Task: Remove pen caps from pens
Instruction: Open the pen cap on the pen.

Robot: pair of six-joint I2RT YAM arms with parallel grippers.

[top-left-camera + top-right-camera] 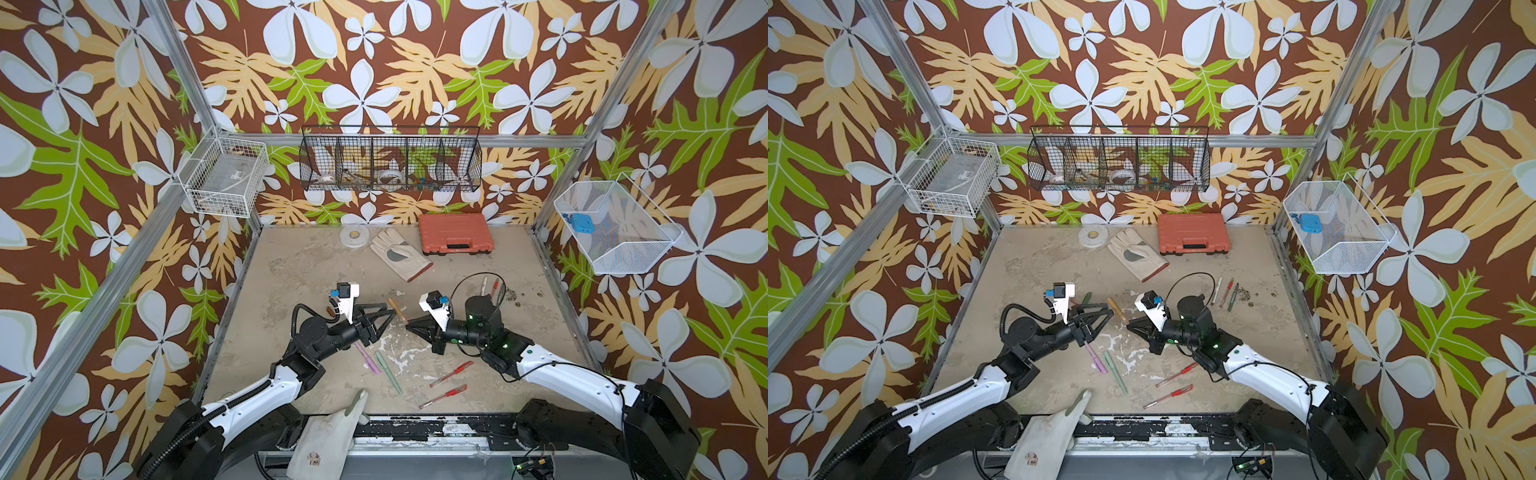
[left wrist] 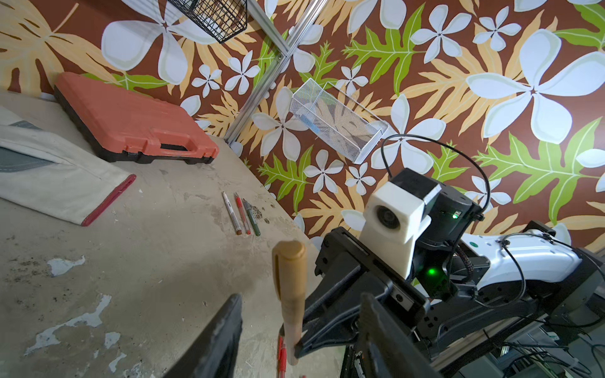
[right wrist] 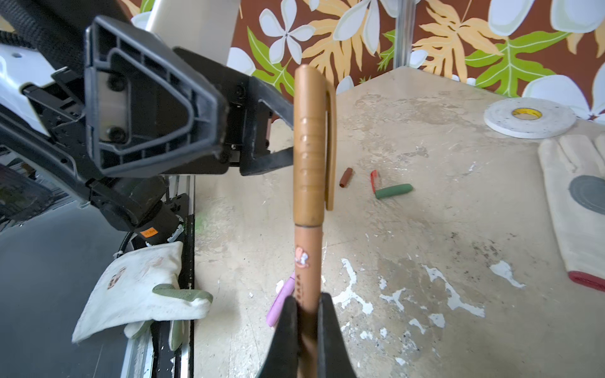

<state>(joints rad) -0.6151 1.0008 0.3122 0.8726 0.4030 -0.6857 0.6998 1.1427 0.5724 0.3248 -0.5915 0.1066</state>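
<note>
The tabletop point(image 1: 291, 282) is pale, stained and chipped. An orange case point(image 1: 456, 233) lies at its back edge, with a glove point(image 1: 399, 255) just left of it and a tape roll point(image 1: 353, 237) beyond the glove. In front of the case, to the right, three pens point(image 2: 242, 214) lie side by side. Farther forward lie red pens point(image 1: 451, 374), a pink pen point(image 1: 368, 359) and a green pen point(image 1: 389, 373). Three caps point(image 3: 394, 191) lie front-left of the case.

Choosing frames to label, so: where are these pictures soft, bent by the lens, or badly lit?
In both top views light is even, shadows faint on the table, frame posts splay wide-angle; right wrist view: brown pen crisp, right gripper blurred; left wrist view: left gripper smeared.
</note>
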